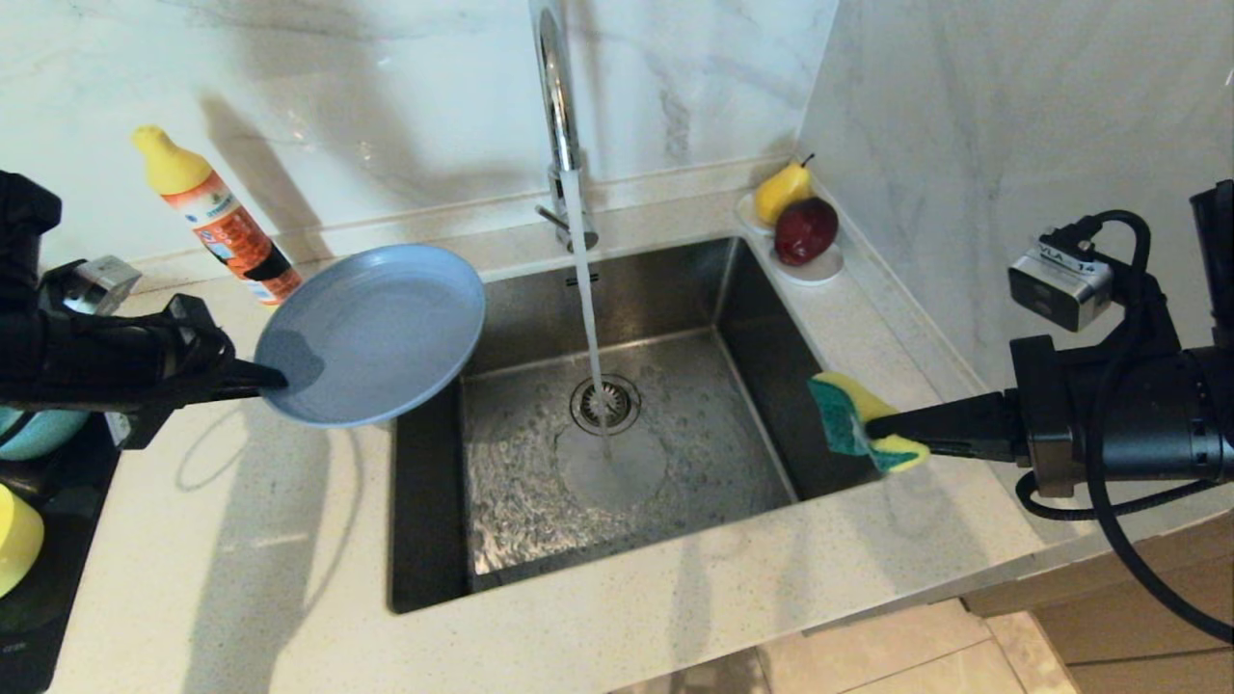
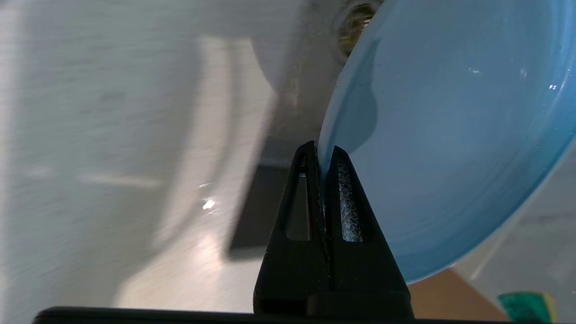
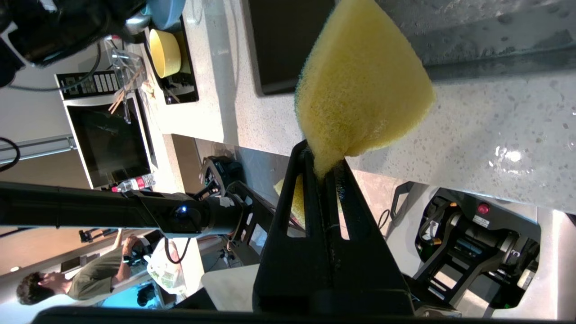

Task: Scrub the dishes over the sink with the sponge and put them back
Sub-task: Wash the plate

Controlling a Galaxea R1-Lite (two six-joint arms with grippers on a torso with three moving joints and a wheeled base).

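The grey-blue round plate (image 1: 374, 333), wide, shallow and matte, is held up tilted over the sink's left rim, its hollow facing up and toward the camera. The left gripper (image 1: 273, 377) reaches steeply down from the left, its two black fingers pinched tight on the plate's near-left edge. On the right, the right gripper (image 1: 892, 424) stretches in slanting down from the right, fingers clamped on the middle of the sponge (image 1: 853, 419), yellow face up, green scouring pad toward the basin; it hangs just above the sink's right rim. The stainless steel sink (image 1: 733, 318) lies between the two arms, water pouring from the chrome tap (image 1: 556, 87) onto the round strainer drain (image 1: 605, 404). At the far left edge stand the teal-blue bowl (image 1: 39, 432) and nearer, the yellow bowl (image 1: 17, 536). An orange detergent bottle (image 1: 217, 217) stands behind the plate.
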